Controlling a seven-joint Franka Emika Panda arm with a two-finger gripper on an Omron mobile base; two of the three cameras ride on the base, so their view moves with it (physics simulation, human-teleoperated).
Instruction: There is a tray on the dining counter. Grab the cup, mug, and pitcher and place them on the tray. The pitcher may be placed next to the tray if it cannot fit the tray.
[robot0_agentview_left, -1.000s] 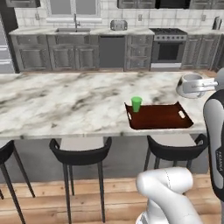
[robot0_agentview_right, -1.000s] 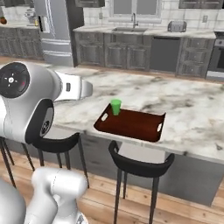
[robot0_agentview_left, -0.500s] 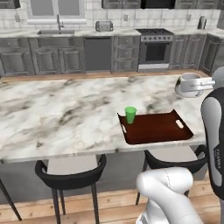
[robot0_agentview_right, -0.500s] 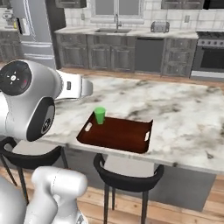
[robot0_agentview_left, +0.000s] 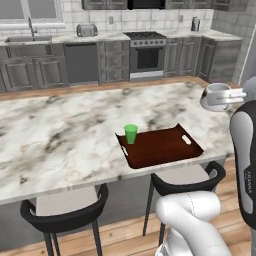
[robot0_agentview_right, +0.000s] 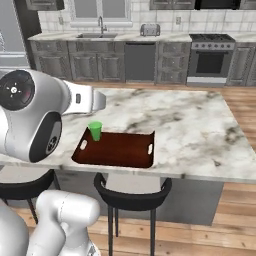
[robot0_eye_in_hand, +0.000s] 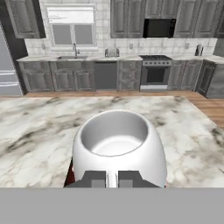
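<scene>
Base driven rightward, jaws (robot0_eye_in_hand: 112, 178) gripping mug (robot0_eye_in_hand: 118, 146)

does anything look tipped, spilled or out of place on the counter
Nothing stands out. The cup stands upright in a corner of the tray, which lies flat on the dining counter. The gripper holds the mug upright.

White mug (robot0_eye_in_hand: 118, 146), upright, mouth up, clamped at its near side in the pincer (robot0_eye_in_hand: 112, 178), held above the worktop (robot0_agentview_left: 60, 135). Dark red-brown tray (robot0_agentview_left: 162, 150) lies flat on the marble below & ahead of the pincer, near the worktop edge. Green cup (robot0_agentview_left: 131, 133) upright in tray's far corner, well off from pincer.
</scene>
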